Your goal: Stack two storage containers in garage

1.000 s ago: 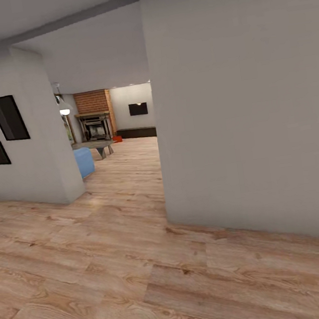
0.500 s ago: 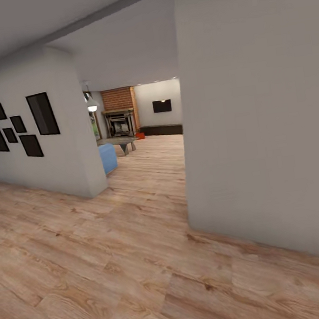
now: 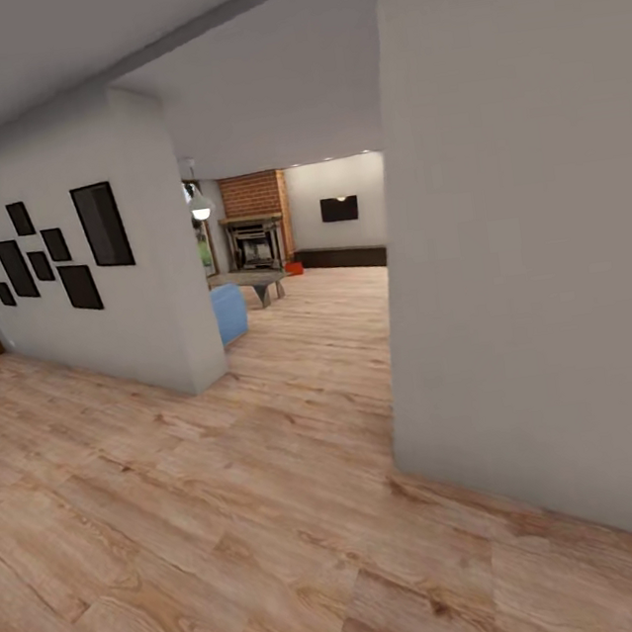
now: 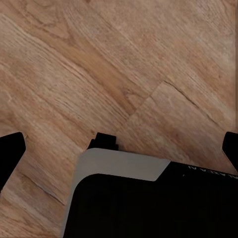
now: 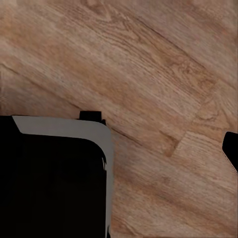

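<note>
**In the hallway, living room ahead through the gap**

From the head camera I look along a light wood-plank floor (image 3: 231, 507) toward an opening between two white walls. A broad wall (image 3: 538, 257) stands close on my right; on my left another wall ends in a corner and carries a cluster of black picture frames (image 3: 44, 254).

Through the opening lies the living room (image 3: 297, 249): red-brick fireplace (image 3: 254, 226) with a dark surround, black wall screen (image 3: 339, 209), and a long low dark bench (image 3: 340, 258) beneath the screen. A small orange-red patch (image 3: 294, 268) sits on the floor between the fireplace and the bench end. I take it for a storage container, but it is too small to tell whether it is one tray or two. Nearer to me are a low grey table (image 3: 250, 282), a blue seat (image 3: 229, 312) and a hanging lamp (image 3: 201, 211).

Left gripper (image 4: 121, 148): dark fingertips sit at opposite edges of the wrist picture, spread wide, only planks between them. Right gripper (image 5: 119, 146): one fingertip (image 5: 231, 148) shows at the frame edge over bare planks; I cannot tell its state. The robot's dark base with its pale rim (image 4: 119, 163) shows below each wrist.
</note>
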{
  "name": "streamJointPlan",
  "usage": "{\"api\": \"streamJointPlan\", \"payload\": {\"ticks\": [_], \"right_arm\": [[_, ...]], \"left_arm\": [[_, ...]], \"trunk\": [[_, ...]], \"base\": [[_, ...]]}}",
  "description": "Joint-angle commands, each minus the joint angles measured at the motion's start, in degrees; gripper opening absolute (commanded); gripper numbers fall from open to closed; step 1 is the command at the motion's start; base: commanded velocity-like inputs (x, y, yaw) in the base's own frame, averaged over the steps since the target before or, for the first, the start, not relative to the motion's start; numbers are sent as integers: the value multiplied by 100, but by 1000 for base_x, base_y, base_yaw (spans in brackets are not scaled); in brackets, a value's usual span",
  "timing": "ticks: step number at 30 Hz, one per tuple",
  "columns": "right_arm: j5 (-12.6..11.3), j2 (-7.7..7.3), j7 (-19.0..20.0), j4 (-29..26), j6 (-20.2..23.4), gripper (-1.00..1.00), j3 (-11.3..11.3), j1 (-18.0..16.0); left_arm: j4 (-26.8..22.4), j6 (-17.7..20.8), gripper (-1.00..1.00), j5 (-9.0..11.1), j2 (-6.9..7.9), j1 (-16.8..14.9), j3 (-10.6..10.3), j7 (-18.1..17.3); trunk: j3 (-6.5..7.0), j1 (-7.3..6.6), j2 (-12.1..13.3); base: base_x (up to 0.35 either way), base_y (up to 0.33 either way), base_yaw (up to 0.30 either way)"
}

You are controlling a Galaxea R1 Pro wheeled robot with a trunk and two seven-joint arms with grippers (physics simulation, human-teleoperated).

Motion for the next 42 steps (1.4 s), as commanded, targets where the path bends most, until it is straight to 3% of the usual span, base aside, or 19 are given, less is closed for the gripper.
{"api": "streamJointPlan", "payload": {"ticks": [1,33,42], "right_arm": [[-41,3,2,16,-28,100,48,-6],[-33,3,43,16,-15,100,48,-6],[-28,3,47,14,-16,100,48,-6]], "left_arm": [[4,-18,100,45,-2,-4,-42,17],[3,-18,100,45,-8,-4,-43,17],[4,-18,100,43,-10,-4,-42,17]], "trunk": [[-7,4,-4],[-7,4,-4],[15,4,-4]], "base": [[318,0,2],[318,0,1],[318,0,206]]}}
